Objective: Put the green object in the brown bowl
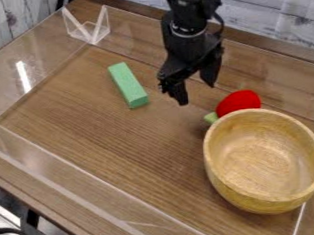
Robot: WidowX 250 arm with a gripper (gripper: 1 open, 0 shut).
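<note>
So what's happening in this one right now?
A robot arm hangs over the table with its pincer open and nothing in its grip. The green block lies on the wood off to one side of the pincer. The brown bowl sits near the table's edge with no block in it, and the red toy lies just beside the bowl. The block still has to go in.
</note>
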